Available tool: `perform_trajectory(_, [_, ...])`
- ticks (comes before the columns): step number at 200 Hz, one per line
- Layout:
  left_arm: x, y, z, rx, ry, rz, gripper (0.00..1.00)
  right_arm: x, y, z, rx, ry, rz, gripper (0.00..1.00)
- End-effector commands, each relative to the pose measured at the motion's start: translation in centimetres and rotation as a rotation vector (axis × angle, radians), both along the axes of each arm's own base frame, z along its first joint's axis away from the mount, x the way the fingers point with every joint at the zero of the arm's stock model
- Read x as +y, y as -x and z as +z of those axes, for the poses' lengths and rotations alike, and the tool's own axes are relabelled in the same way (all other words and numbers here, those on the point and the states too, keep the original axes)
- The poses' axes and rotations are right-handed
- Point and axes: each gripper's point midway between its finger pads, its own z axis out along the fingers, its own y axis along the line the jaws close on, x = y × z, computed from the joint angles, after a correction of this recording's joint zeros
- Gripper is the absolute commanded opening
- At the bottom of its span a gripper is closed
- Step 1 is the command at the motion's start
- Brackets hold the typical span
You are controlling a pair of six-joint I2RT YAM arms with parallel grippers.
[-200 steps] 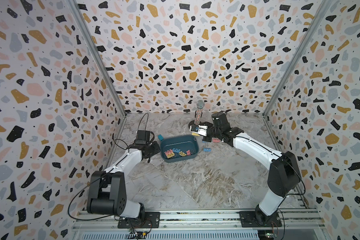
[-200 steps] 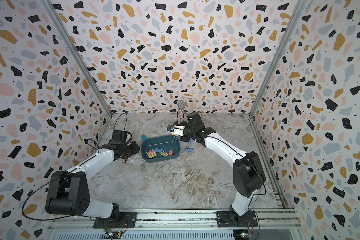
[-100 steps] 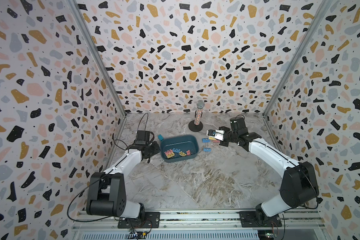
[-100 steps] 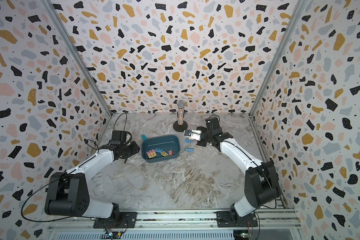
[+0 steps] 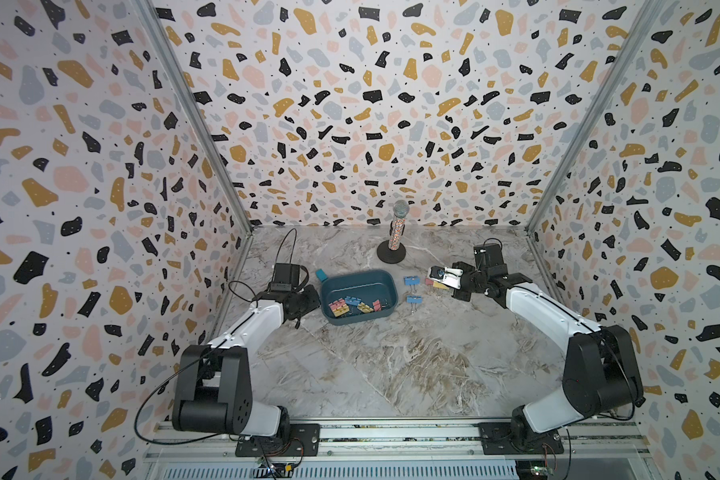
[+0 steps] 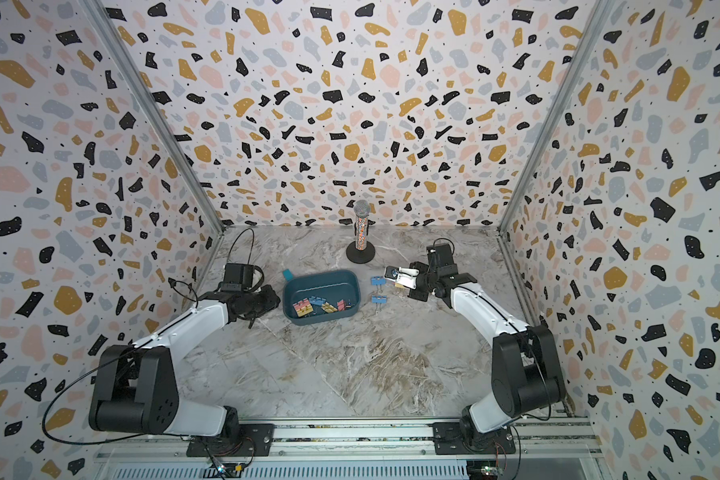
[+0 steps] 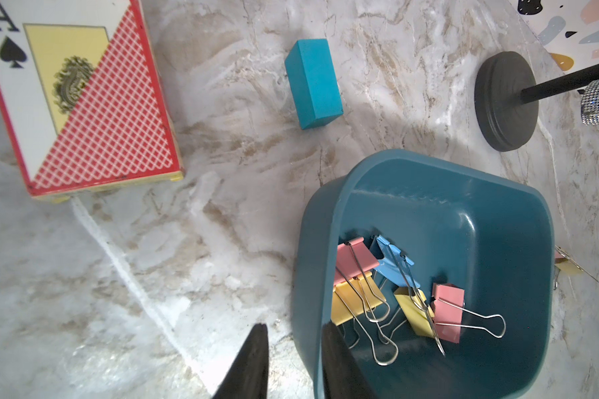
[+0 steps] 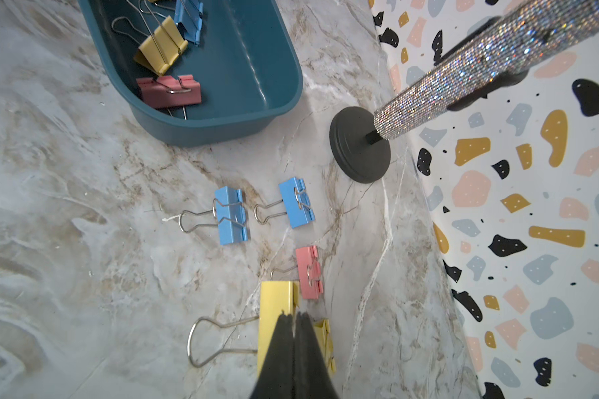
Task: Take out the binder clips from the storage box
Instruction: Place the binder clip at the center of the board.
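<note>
Clip drop-off, R side.
Your R gripper [image 8: 294, 313] pinches a yellow clip [image 8: 275, 311] low over the surface [image 8: 83, 207] toward the far-right corner, beside blue clips [image 8: 230, 216] and a pink clip [image 8: 308, 273]. L gripper [image 7: 294, 326] straddles the wall of the box [image 7: 446, 207], toward the left edge. Next, I'd say: open R, then fetch the clips [image 7: 412, 309] left in the box.

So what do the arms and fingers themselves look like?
Left arm and right arm match: white shells between bulky black joints, black bases bolted to a silver rail. Thin black cables loop off both. The fingers are black, tapering wedges.
</note>
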Motion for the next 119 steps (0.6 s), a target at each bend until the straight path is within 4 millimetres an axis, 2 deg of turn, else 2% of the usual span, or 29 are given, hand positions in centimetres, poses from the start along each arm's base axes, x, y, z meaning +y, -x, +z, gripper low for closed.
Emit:
perform_trajectory(1, [-0.2, 0.0, 1.0, -0.038, 0.02, 0.001, 0.3, -0.4, 0.4, 1.0, -0.049, -0.023, 0.037, 0.0])
perform_trajectory(46, [-0.2, 0.1, 1.4, -0.05, 0.026, 0.0, 0.3, -1.9, 0.3, 0.9, -0.068, -0.074, 0.042, 0.0])
perform_trajectory(119, [-0.3, 0.2, 1.3, -0.044, 0.03, 0.002, 0.3, -2.7, 1.6, -1.3, -0.047, -0.087, 0.13, 0.0])
